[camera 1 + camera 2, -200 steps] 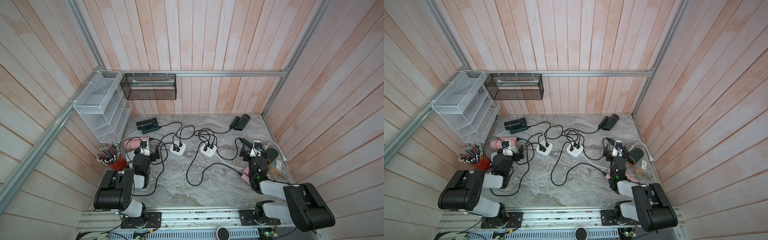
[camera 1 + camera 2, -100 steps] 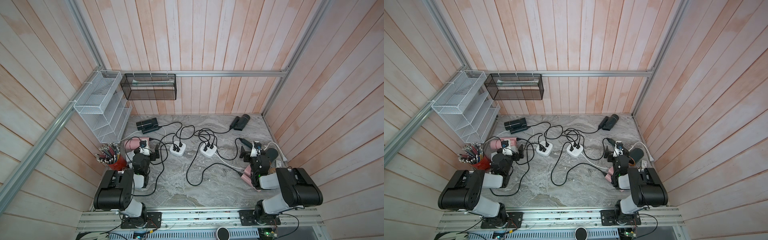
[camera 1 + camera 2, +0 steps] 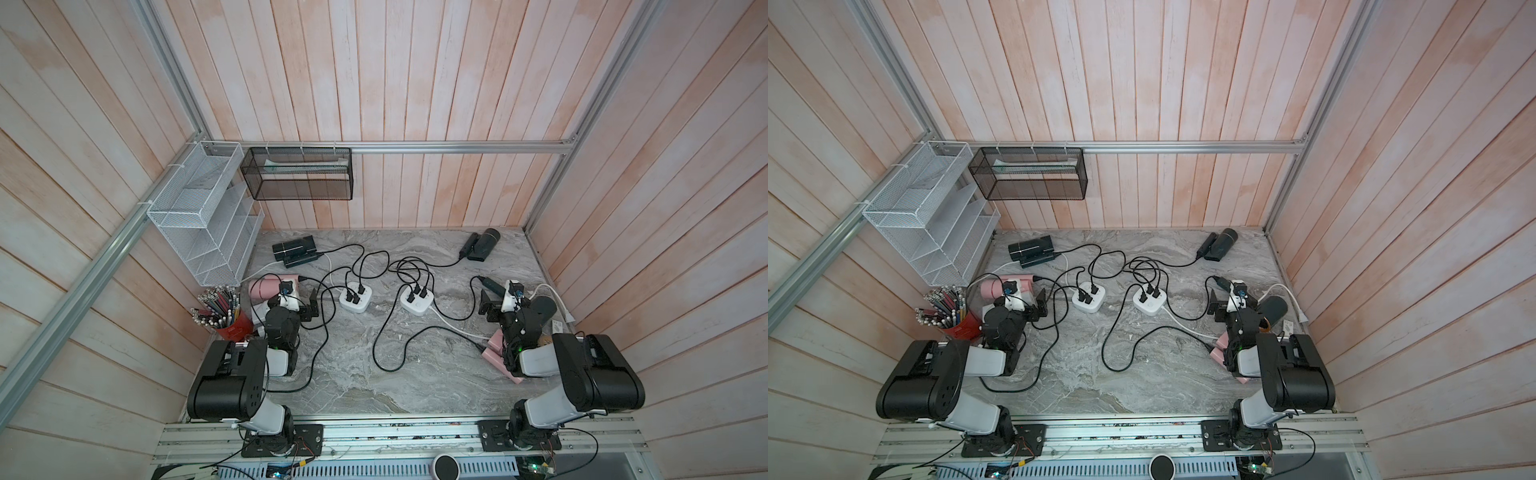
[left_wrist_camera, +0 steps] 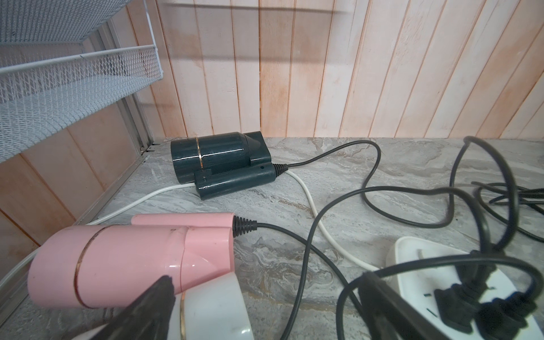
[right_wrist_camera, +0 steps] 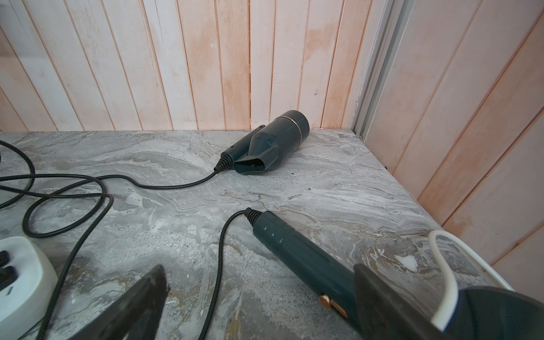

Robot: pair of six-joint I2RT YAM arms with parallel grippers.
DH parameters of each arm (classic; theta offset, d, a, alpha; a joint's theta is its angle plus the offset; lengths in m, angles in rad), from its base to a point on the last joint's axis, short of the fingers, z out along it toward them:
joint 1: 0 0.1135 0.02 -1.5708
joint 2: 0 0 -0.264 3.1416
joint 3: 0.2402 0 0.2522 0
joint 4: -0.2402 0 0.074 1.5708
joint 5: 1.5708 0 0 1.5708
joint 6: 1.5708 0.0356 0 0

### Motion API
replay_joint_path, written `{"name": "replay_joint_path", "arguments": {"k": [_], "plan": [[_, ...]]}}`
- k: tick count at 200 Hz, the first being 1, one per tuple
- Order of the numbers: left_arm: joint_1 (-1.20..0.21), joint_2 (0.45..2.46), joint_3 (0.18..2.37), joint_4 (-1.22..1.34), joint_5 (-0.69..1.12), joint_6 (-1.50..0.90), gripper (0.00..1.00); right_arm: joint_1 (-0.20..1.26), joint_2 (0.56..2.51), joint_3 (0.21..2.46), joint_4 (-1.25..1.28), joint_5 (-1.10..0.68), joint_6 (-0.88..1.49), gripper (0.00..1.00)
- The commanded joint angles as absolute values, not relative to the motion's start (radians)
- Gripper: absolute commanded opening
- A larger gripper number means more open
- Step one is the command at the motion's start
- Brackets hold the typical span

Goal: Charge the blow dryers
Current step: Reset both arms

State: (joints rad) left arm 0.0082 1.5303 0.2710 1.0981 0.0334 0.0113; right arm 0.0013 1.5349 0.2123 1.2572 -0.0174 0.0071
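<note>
Both top views show dark blow dryers at the back left [image 3: 296, 250] [image 3: 1034, 250] and back right [image 3: 482, 245] [image 3: 1221, 245]. My left gripper [image 3: 293, 307] [image 4: 268, 278] is open, low over a pink dryer [image 3: 266, 286] [image 4: 126, 259] and a pale grey one [image 4: 212, 309]. My right gripper [image 3: 503, 309] [image 5: 259, 269] is open, holding nothing. One of its fingers stands beside the handle [image 5: 300, 250] of a dark dryer [image 3: 540, 307]. Another pink dryer [image 3: 496, 353] lies partly under the right arm. Black cords run to two white power strips [image 3: 355, 297] [image 3: 417, 300].
A red cup of pencils [image 3: 224, 316] stands by the left arm. A white wire rack [image 3: 203, 216] hangs on the left wall and a black mesh basket [image 3: 297, 178] on the back wall. Loops of black cord [image 3: 390, 332] and a white cable [image 3: 453, 324] cross the marble top.
The right arm's elbow has folded in toward its base while its gripper stayed near the dark dryer. The left arm has not moved.
</note>
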Motion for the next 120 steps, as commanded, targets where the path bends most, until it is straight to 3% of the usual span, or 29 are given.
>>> {"name": "replay_joint_path", "arguments": {"k": [1, 30, 120], "plan": [[0.038, 1.540, 0.287, 1.103, 0.135, 0.010, 1.00, -0.005, 1.533, 0.219, 1.289, -0.049, 0.015, 0.99], [0.043, 1.541, 0.288, 1.102, 0.150, 0.008, 1.00, -0.029, 1.534, 0.207, 1.312, -0.181, -0.009, 0.99], [0.042, 1.540, 0.287, 1.103, 0.149, 0.008, 1.00, -0.023, 1.535, 0.211, 1.302, -0.167, -0.012, 0.99]]}}
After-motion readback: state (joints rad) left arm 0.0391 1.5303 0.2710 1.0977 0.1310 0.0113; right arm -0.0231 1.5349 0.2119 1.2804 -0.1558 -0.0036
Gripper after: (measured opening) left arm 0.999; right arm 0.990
